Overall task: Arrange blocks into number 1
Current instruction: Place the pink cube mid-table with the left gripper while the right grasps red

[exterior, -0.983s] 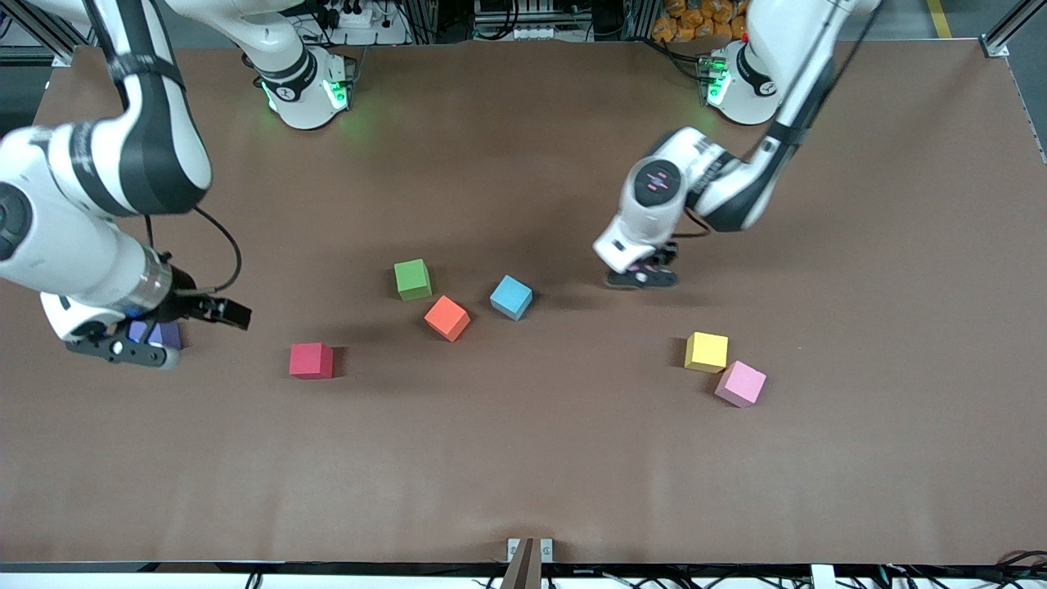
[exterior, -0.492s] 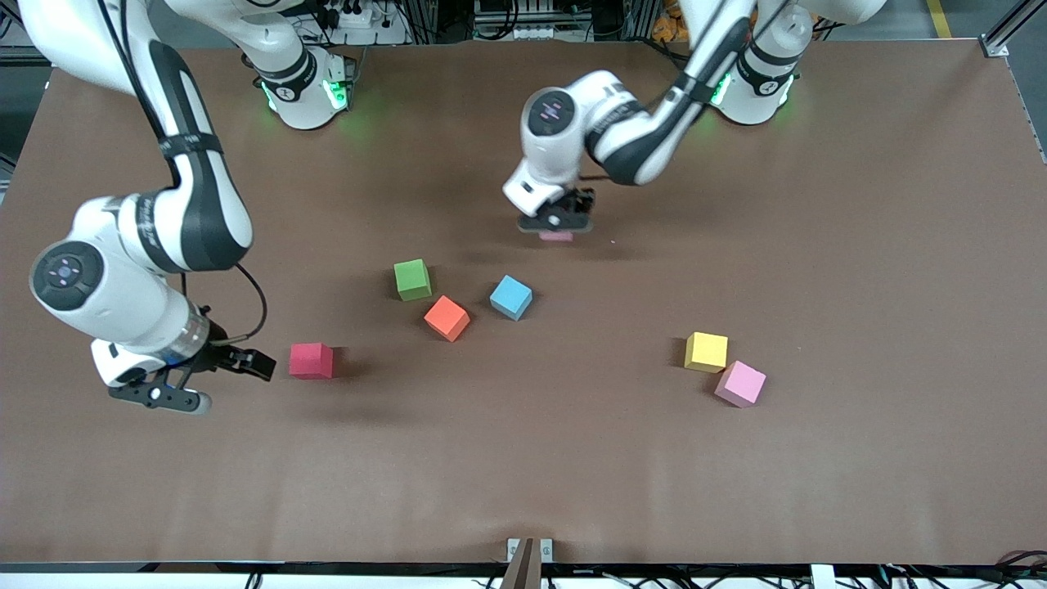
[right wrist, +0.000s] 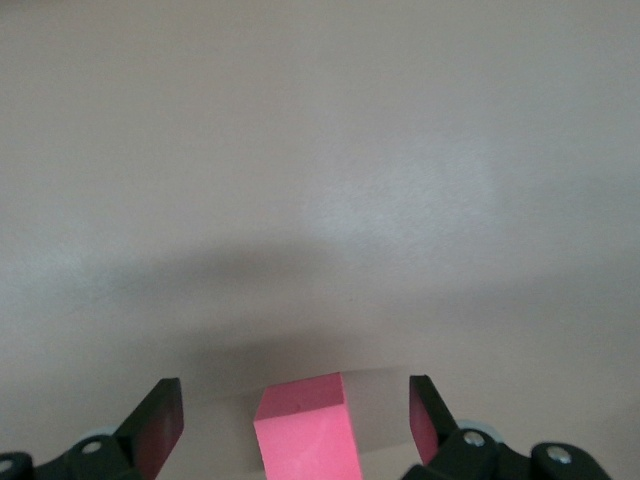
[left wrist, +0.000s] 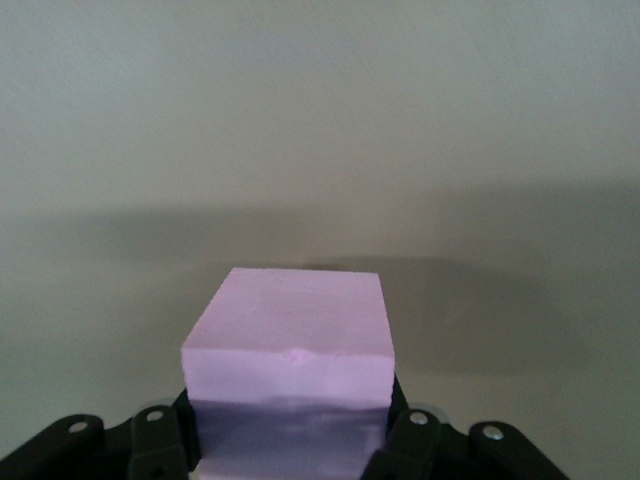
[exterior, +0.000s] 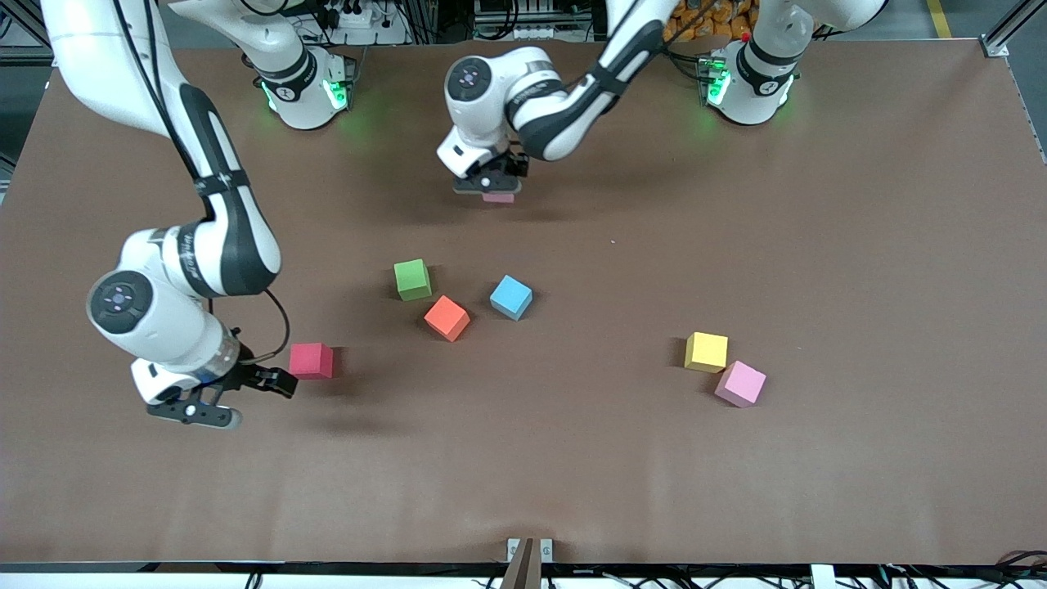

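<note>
We record 2 grippers at work. The left gripper (exterior: pixel 488 185) hangs over bare brown table (exterior: pixel 818 204), well apart from the orange foam cube (exterior: pixel 447 317), which we take as our reference. Its jaws are clamped on a pale lilac-pink foam cube (left wrist: pixel 287 345), which sits square between them in the left wrist view.

The right gripper (exterior: pixel 195 412) hangs well above the table with its jaws spread wide and nothing in them. The red foam cube (exterior: pixel 311 360) rests on the table, nearer the front camera than the orange cube and toward the right arm's end from it. The right gripper is just beside the red cube, farther again from the orange cube.

In the right wrist view the red cube (right wrist: pixel 305 430) lies ahead of the spread fingers (right wrist: pixel 160 420), in line with the gap. It shows a flat face, turned slightly askew, so we judge a small wrist turn is needed before closing. The right arm is plainly the nearer one to it.

The green foam cube (exterior: pixel 411 279) and light blue foam cube (exterior: pixel 510 296) flank the orange cube. The pink foam cube (exterior: pixel 740 384) touches a yellow foam cube (exterior: pixel 706 352), well apart toward the left arm's end. No figure 1 is formed yet.
</note>
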{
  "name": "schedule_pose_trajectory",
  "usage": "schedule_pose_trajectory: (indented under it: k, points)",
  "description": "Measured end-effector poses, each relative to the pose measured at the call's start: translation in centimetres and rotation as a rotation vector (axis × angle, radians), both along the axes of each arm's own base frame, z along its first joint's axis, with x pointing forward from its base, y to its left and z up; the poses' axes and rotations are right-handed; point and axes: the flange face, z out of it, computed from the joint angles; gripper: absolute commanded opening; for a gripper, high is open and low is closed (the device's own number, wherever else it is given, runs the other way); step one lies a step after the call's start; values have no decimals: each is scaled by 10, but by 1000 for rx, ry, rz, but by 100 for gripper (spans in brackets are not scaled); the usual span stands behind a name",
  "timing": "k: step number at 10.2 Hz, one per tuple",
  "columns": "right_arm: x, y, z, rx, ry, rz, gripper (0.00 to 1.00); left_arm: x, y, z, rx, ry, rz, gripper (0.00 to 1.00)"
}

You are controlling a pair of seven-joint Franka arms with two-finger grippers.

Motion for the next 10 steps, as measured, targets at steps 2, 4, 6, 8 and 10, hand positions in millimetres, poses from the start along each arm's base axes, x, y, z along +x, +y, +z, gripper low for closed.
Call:
schedule_pose_trajectory:
  k: [2,4,6,8,10]
  points:
    - [-5,6,-17,-8,29,44,100,-44,-20,-12,14,15,-19,0]
    - [-13,4,-31,-14,59,69,100,-71,-27,-24,31,33,-33,0]
    - [-21,2,-49,-20,96,98,100,-78,-28,-32,39,48,-32,0]
    - [-25,1,-69,-25,127,121,100,-78,-29,-34,39,52,-29,99]
    - [-26,1,-86,-27,135,128,100,-86,-33,-32,34,50,-41,100]
